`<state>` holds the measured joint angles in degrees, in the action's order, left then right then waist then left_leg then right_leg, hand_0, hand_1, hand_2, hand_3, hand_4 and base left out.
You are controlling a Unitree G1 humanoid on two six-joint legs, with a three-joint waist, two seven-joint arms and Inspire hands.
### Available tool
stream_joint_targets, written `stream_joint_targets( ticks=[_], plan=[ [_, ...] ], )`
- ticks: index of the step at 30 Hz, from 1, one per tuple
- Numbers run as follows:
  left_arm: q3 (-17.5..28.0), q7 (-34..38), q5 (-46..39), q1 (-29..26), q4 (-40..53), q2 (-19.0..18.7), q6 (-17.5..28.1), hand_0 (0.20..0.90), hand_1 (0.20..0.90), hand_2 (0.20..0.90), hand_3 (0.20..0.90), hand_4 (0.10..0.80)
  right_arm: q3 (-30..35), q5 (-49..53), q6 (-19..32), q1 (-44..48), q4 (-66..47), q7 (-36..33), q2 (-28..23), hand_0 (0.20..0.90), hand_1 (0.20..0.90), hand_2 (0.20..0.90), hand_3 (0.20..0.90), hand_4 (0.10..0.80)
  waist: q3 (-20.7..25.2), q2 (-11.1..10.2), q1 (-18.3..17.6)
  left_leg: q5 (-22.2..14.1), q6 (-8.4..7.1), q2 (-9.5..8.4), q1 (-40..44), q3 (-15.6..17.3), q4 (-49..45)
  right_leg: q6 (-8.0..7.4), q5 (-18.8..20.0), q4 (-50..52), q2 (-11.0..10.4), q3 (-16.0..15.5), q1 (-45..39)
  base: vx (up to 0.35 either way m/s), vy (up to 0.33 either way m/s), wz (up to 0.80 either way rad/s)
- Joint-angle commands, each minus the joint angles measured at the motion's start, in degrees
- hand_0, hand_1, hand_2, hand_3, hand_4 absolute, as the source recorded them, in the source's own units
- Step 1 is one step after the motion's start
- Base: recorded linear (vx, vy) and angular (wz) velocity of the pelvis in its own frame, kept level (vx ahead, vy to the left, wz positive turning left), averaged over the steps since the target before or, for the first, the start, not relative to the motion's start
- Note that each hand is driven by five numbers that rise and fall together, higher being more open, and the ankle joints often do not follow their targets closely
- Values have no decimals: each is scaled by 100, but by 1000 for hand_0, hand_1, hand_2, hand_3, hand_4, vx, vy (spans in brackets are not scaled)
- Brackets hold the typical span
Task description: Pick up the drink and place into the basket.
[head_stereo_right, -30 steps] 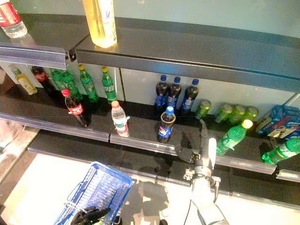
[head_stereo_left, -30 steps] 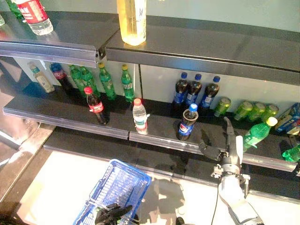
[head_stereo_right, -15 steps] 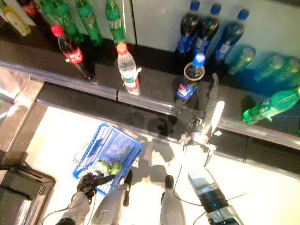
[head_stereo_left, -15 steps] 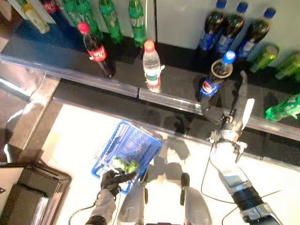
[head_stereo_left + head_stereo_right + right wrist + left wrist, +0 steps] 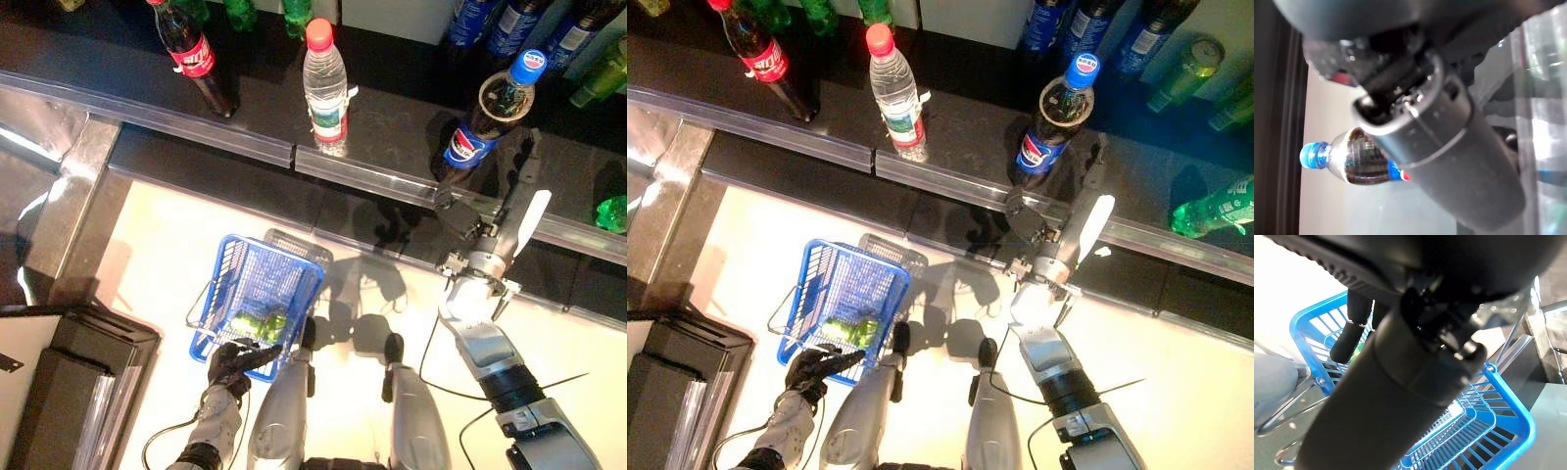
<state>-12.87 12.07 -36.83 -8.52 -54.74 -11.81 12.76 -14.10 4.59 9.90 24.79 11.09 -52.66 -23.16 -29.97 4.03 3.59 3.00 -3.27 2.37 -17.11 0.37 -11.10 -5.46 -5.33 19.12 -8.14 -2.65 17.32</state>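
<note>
A dark cola bottle with a blue cap stands on the black shelf near its front rail. My right hand is open just in front of it and to its right. Its straight fingers reach past the bottle's side, and the thumb lies at the rail below the bottle's base. The right wrist view shows the same bottle past the thumb, apart from it. Low on the left, my left hand is curled on the wire handle of the blue basket, which holds a green drink.
A clear water bottle with a red cap and a red-capped cola bottle stand further left on the shelf. More dark bottles line the back, and a green bottle stands at the far right. A black unit sits lower left.
The camera has tipped down, so the whole view has shifted and the basket now shows in full. My right hand stays open and has come closer to the blue-capped bottle.
</note>
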Motion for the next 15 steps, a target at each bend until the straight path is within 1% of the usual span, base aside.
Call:
stream_joint_targets(
  ticks=[1,8,15],
  plan=[
    [-373,9,37,564,181,67,-10,300,300,300,200,100,472,124,375,912,-489,-122,-301,900,900,900,900,800,17,-138,147,-264,206,-217,-289,-470,-602,361,448,-109,-73,-428,3,0,0,0],
    [-446,13,-46,477,265,-6,-101,300,300,300,200,100,549,341,373,1667,-24,-151,-401,900,900,900,900,800,17,-110,326,-270,237,-285,-432,-525,-628,380,447,-73,-70,-502,119,0,0,0],
    [-483,-21,-63,436,307,-64,-178,300,300,300,200,100,587,563,372,2097,250,-142,-517,900,900,900,900,800,17,-83,417,-284,268,-346,-523,-567,-660,384,446,-51,-78,-538,191,0,0,0]
  ],
)
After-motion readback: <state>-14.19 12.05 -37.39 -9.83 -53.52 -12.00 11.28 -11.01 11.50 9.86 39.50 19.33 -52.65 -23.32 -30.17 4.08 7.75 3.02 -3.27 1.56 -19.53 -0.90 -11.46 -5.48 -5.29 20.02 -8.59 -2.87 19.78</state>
